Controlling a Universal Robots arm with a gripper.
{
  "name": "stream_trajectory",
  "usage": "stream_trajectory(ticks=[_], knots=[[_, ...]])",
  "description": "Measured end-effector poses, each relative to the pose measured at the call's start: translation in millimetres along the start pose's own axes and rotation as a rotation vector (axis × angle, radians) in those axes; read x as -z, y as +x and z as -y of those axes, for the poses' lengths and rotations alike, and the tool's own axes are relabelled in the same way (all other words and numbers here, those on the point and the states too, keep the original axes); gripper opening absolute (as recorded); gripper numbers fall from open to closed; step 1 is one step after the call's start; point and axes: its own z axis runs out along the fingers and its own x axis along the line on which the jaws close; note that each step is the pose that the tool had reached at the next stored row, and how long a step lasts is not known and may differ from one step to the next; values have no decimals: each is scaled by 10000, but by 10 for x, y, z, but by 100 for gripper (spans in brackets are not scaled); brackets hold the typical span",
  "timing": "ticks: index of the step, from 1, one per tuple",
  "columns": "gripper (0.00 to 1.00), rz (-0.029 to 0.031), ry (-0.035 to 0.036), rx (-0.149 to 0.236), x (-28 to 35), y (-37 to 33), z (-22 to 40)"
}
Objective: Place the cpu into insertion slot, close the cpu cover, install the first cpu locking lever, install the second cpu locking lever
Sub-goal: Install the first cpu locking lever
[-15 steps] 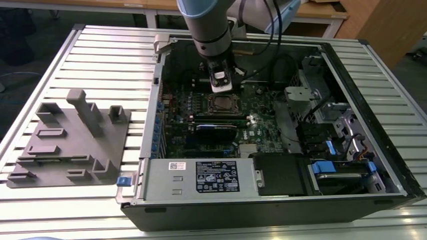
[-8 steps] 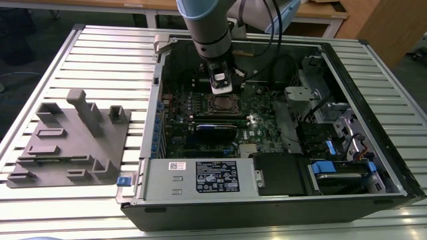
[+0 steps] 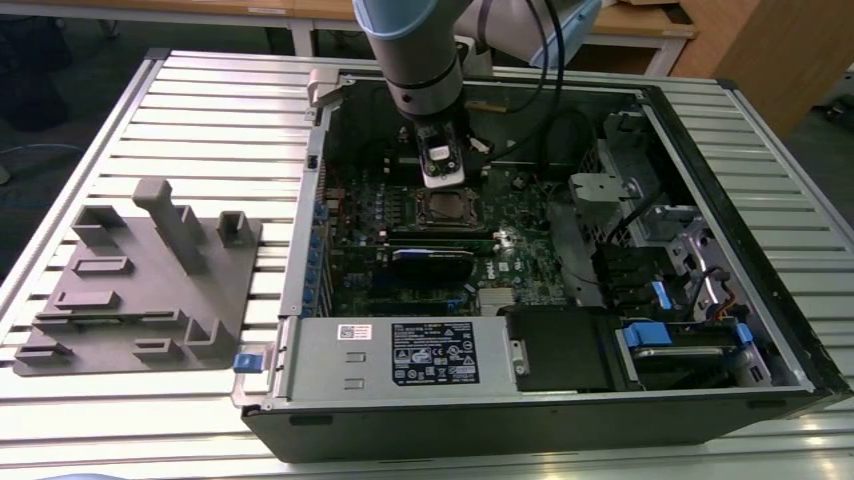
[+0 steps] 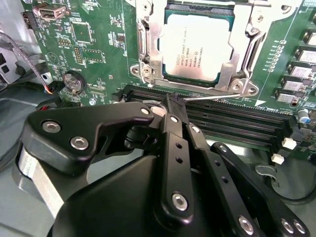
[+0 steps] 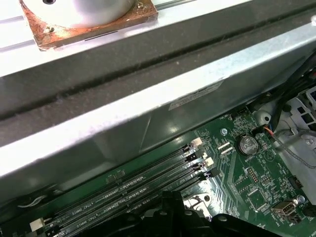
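The cpu (image 4: 197, 47), a silver-grey square chip, lies in the insertion slot (image 4: 144, 74) on the green board. The cpu cover (image 4: 232, 74), a silvery plate with a square window, lies flat over its edges. A thin wire locking lever (image 4: 212, 97) runs along the socket's edge facing the gripper. My gripper (image 4: 172, 104) is shut, its black fingertips together right at that lever's free end; whether they pinch it I cannot tell. In the exterior view the gripper (image 3: 441, 178) hangs just behind the socket (image 3: 447, 208), inside the open computer case.
Black memory slots (image 4: 237, 126) lie between the gripper and the socket. A coin battery (image 4: 74, 81) sits on the board. The case wall (image 5: 148, 98) stands close behind the gripper. A grey fixture (image 3: 147, 280) rests at the exterior view's left. A labelled power supply (image 3: 427, 350) fills the case front.
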Motion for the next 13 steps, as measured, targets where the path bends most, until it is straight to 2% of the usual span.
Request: stream_trajectory(ticks=[13], knots=[[11,7,3,-19,-3,6,-11]])
